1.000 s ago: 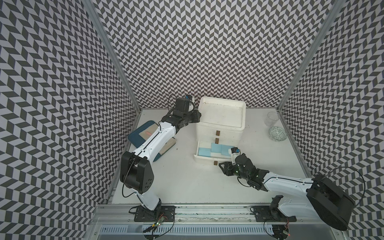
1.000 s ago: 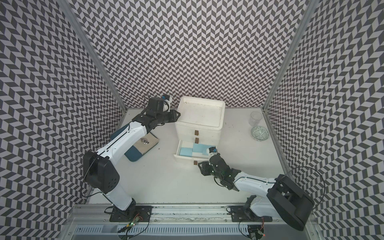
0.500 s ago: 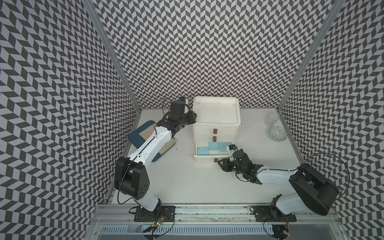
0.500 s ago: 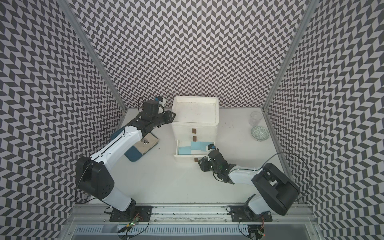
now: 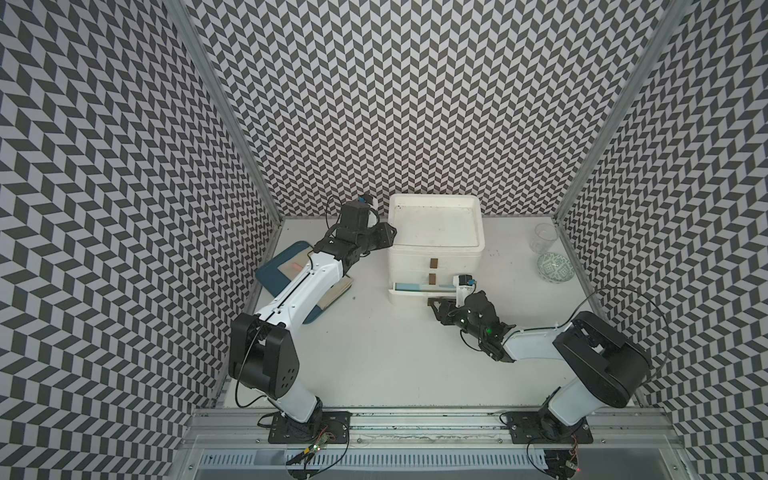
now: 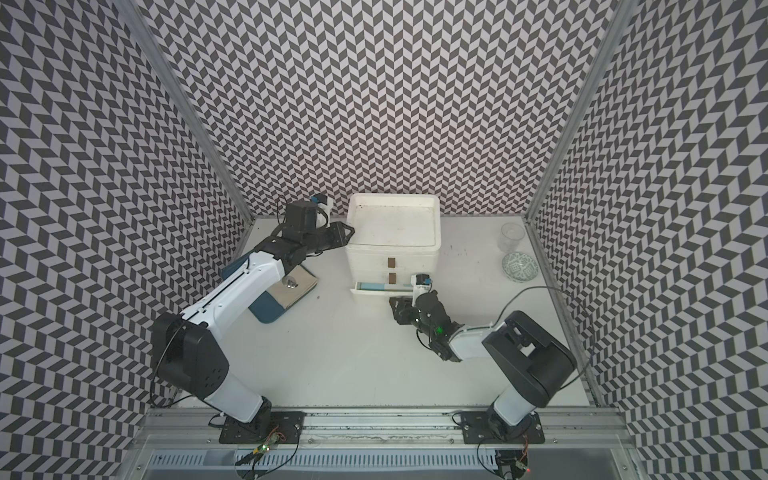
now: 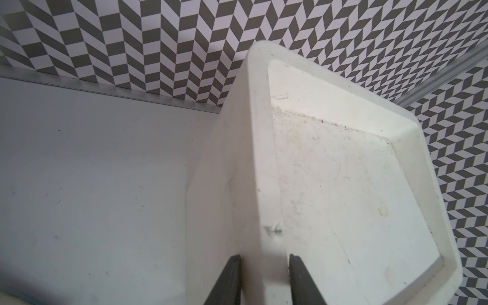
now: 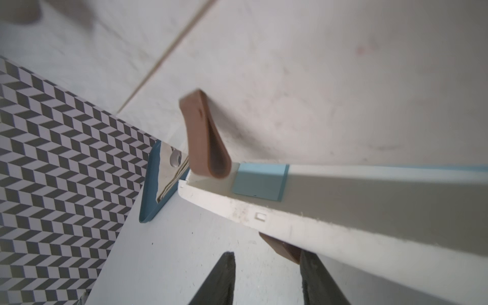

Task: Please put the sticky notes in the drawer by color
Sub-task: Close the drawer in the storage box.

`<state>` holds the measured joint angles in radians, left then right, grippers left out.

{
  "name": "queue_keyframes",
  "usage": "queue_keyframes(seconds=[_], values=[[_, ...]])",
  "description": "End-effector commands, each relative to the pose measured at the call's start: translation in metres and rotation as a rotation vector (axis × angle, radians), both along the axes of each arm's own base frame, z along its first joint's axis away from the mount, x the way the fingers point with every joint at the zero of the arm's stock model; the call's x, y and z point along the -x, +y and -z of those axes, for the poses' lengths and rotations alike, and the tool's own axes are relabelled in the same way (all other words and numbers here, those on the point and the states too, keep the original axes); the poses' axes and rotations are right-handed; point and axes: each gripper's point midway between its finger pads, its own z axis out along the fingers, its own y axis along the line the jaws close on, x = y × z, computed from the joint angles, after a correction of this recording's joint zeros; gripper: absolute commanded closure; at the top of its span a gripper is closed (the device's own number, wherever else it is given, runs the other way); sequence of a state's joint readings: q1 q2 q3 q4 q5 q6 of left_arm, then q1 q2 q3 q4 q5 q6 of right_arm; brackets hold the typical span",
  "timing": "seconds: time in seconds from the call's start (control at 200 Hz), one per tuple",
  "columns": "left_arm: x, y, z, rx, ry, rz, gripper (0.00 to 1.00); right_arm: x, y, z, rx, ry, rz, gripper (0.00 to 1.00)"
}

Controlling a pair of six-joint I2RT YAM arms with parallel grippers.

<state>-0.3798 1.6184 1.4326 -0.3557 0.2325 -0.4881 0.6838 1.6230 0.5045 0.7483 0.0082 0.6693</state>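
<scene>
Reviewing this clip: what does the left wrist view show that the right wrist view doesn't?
Only left wrist: the drawer box's rimmed top, with the left end effector straddling its rim. Only right wrist: the bottom drawer slightly open, a blue sticky note inside, a brown handle, the dark blue tray, and the right end effector open near the drawer front. Both: the white box, table, patterned wall.

Left gripper extended high; right gripper low, jaws parted.

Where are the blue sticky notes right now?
In both top views, the blue sticky notes lie inside the partly open bottom drawer of the white drawer box, just beyond the right gripper.
</scene>
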Motion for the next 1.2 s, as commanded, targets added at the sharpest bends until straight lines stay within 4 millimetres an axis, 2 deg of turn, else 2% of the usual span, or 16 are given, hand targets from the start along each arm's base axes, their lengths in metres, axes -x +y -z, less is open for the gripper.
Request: queue_keyframes(seconds=[0.0,0.215,0.356,0.606,0.881,1.092,1.142,1.192], values=[[0.037,-0.036,0.033,0.037,0.173,0.186,0.68,-0.025,-0.003,-0.029,-0.07,-0.127,0.094,0.56],[0.036,-0.034,0.035,0.017,0.181,0.185,0.67,-0.031,0.002,-0.014,-0.067,-0.154,0.086,0.56],[0.036,-0.034,0.035,0.015,0.182,0.186,0.67,-0.029,-0.004,-0.007,-0.069,-0.19,0.103,0.56],[0.037,-0.036,0.04,0.014,0.205,0.196,0.65,-0.032,-0.015,-0.009,-0.099,-0.276,0.161,0.55],[0.035,-0.035,0.038,0.005,0.205,0.192,0.61,-0.042,-0.016,-0.004,-0.124,-0.328,0.199,0.53],[0.029,-0.037,0.041,-0.01,0.215,0.2,0.56,-0.029,-0.024,-0.015,-0.117,-0.341,0.192,0.52],[0.027,-0.038,0.04,-0.013,0.21,0.202,0.5,-0.025,-0.027,-0.019,-0.117,-0.341,0.191,0.52],[0.025,-0.037,0.036,-0.013,0.201,0.2,0.48,-0.02,-0.03,-0.023,-0.117,-0.337,0.187,0.52]])
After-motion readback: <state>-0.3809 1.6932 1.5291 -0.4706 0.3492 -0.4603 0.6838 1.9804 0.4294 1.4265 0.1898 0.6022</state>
